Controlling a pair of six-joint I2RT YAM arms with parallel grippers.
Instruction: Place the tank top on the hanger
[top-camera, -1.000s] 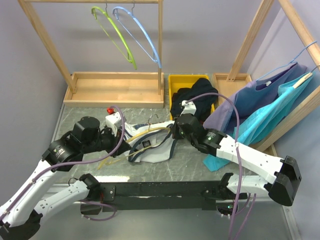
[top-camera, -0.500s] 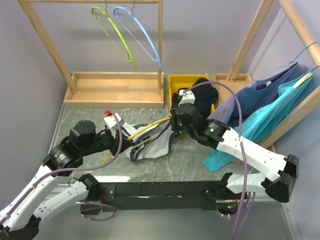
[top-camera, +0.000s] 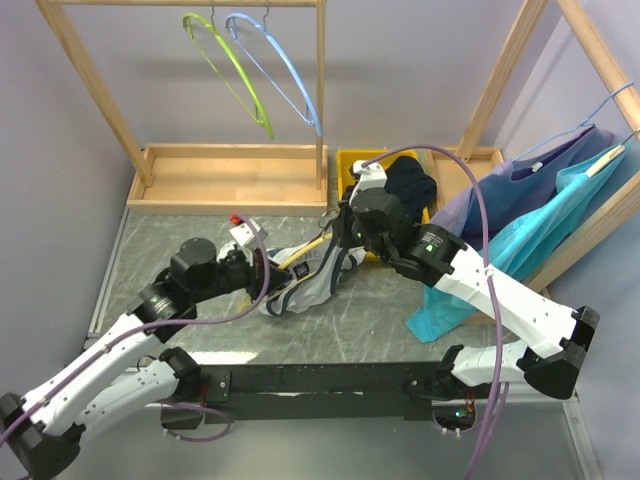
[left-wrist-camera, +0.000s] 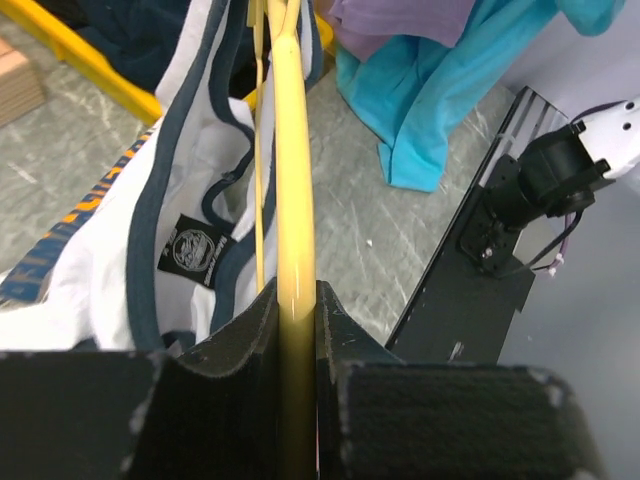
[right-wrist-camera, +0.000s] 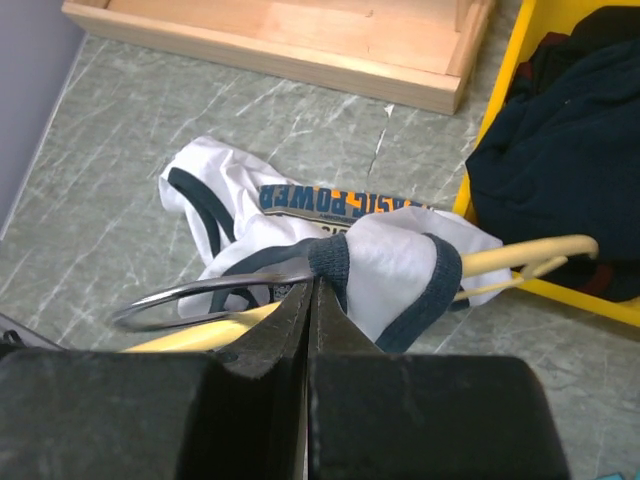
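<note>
hanger (left-wrist-camera: 296, 180) and tank top (right-wrist-camera: 390, 260) now nearer bin (top-camera: 352, 157)

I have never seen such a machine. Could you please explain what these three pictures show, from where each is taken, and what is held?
The machine is two robot arms, a left arm and a right arm, bolted to a grey marbled table. One picture looks down from a fixed camera above and behind them; the other two come from a camera on each wrist, with its black fingers at the bottom. The left gripper is closed on a thin yellow plastic hanger. The right gripper pinches a white tank top with navy trim, partly wrapped around that hanger.
</note>
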